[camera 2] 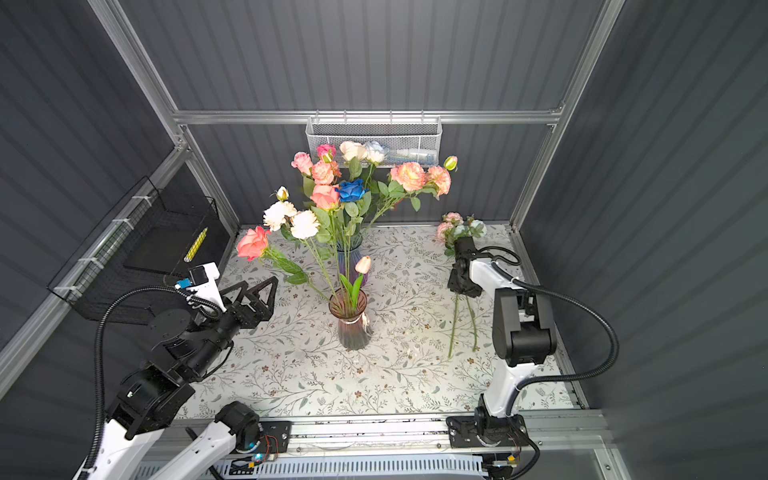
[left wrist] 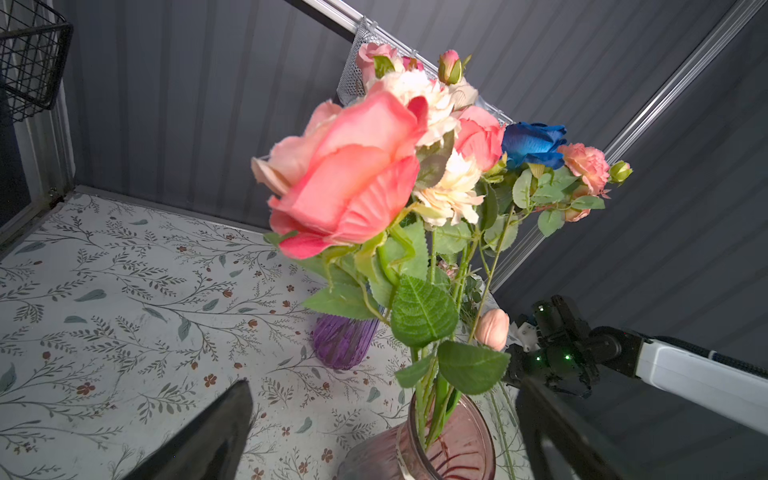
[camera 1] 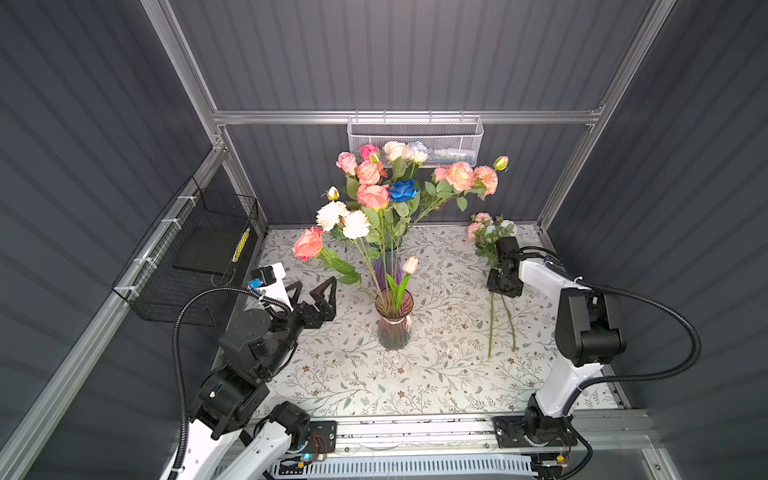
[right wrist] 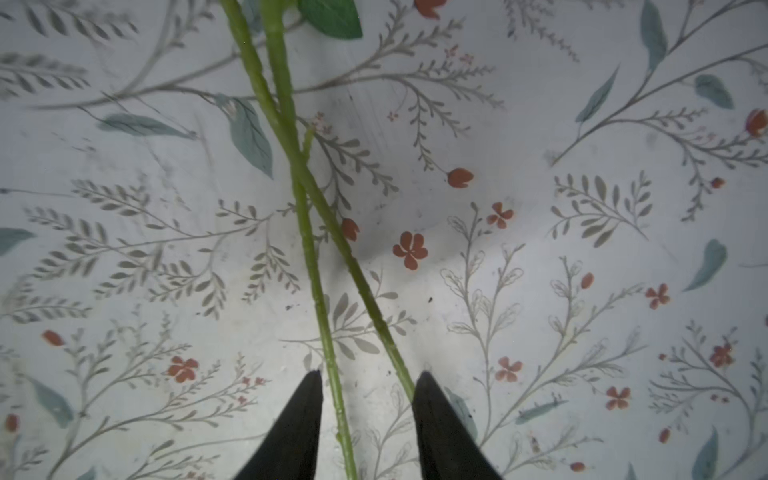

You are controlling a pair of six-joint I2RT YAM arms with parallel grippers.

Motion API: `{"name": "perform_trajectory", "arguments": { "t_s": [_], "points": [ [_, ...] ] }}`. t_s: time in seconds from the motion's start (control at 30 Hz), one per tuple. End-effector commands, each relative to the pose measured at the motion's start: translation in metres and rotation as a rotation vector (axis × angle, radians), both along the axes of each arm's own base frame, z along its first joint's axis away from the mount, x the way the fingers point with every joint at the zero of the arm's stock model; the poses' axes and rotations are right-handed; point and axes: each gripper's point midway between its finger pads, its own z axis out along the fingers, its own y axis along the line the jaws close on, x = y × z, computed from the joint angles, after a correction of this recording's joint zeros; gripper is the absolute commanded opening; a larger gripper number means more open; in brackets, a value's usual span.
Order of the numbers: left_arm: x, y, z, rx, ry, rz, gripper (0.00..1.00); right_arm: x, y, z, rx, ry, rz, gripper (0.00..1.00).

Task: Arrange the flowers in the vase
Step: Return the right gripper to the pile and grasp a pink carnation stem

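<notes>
Standing in both top views: two vases, a pink glass vase (camera 1: 392, 324) and a purple vase (camera 1: 388, 268), both holding flowers (camera 1: 374, 195); the left gripper (camera 1: 313, 286) gapes empty beside them. Left wrist view: one deep blue rose (left wrist: 534, 143). Right wrist view: the right gripper (right wrist: 368, 378), jaws apart, straddles two loose stems (right wrist: 316, 291) lying crossed on the table (right wrist: 582, 124), unpinched.

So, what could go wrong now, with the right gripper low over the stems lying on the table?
1. The right gripper stands over two crossed stems, one between its open jaws, the other at a finger: it may lift both, or drag one along.
2. The big pink rose leans far out of the pink vase toward the open left gripper; pushing in another stem might dislodge it or tip the vase.
</notes>
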Motion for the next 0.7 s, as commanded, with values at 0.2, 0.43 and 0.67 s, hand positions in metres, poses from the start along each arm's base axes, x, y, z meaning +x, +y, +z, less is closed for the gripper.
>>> {"name": "perform_trajectory", "arguments": {
  "t_s": [0.2,0.43,0.67],
  "points": [
    [-0.001,0.003,0.010,0.004,-0.030,0.013,1.00,0.002,-0.018,-0.015,-0.128,0.138,0.052,0.39],
    [0.000,0.003,0.010,0.012,-0.032,0.016,1.00,0.011,-0.008,-0.030,-0.090,0.179,0.119,0.29],
    [0.001,0.004,0.010,0.014,-0.029,0.019,1.00,0.018,-0.001,-0.016,-0.064,0.117,0.162,0.07]
  ]
}}
